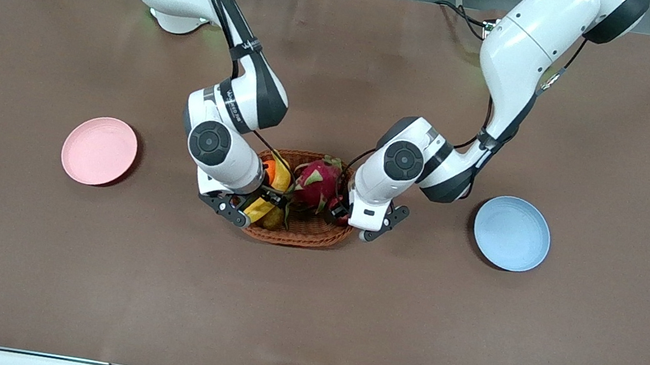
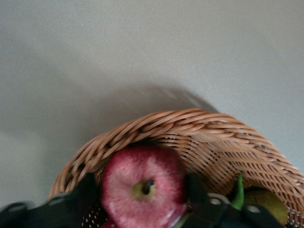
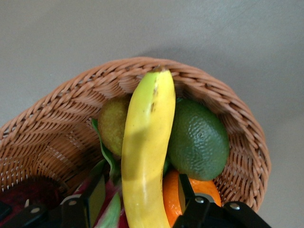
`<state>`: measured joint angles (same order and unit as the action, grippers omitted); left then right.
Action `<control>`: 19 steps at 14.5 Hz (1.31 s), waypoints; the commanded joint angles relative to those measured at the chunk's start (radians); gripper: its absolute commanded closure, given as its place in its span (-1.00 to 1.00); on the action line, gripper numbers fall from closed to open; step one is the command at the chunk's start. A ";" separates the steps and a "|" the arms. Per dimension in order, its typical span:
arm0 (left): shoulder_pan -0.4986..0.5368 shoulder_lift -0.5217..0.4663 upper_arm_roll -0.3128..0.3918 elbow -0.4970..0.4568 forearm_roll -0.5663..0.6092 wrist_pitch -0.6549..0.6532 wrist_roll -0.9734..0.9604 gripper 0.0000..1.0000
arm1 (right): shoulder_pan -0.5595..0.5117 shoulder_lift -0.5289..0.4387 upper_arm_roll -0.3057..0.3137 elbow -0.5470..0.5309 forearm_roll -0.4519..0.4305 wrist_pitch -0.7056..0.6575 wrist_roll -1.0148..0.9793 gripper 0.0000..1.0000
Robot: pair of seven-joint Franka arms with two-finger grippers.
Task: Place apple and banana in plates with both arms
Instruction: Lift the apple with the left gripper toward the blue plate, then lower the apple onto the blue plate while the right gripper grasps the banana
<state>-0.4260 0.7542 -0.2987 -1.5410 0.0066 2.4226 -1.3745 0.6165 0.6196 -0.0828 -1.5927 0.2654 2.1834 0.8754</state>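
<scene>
while both arms reach down into the wicker basket at the middle of the table, the right gripper has its fingers open over the banana, which lies over a pear, an avocado and an orange. the left gripper is closing its fingers on the apple at the basket's end toward the left arm. a dragon fruit sits in the basket between the two grippers. a little farther from the front camera, the pink plate lies toward the right arm's end and the blue plate toward the left arm's end, both well apart from the basket.
</scene>
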 commanded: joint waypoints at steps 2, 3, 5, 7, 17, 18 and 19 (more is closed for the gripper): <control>-0.007 0.001 0.003 0.028 -0.016 0.001 -0.005 0.43 | 0.011 0.029 -0.011 0.016 0.020 -0.002 0.007 -0.38; -0.005 -0.007 0.003 0.028 -0.014 -0.007 -0.005 0.54 | 0.011 0.031 -0.011 0.016 0.017 -0.002 0.004 -0.37; 0.012 -0.047 0.003 0.027 -0.014 -0.032 -0.003 0.67 | 0.009 0.032 -0.011 0.016 0.020 -0.002 0.004 -0.33; 0.035 -0.126 0.007 0.027 -0.014 -0.136 -0.002 0.72 | 0.011 0.040 -0.011 0.016 0.024 -0.001 0.008 -0.27; 0.377 -0.374 0.010 -0.244 0.110 -0.333 0.247 0.76 | 0.032 0.046 -0.008 0.037 0.024 0.026 -0.003 -0.06; 0.394 -0.380 0.010 -0.269 0.165 -0.333 0.268 0.76 | 0.032 0.046 -0.008 0.037 0.024 0.024 -0.004 -0.06; 0.412 -0.378 0.009 -0.289 0.221 -0.332 0.272 0.75 | 0.032 0.048 -0.008 0.037 0.023 0.026 -0.004 -0.06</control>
<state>-0.0381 0.4210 -0.2822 -1.7508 0.1481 2.0825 -1.1194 0.6381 0.6545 -0.0827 -1.5712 0.2691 2.2075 0.8755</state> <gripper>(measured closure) 0.264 0.467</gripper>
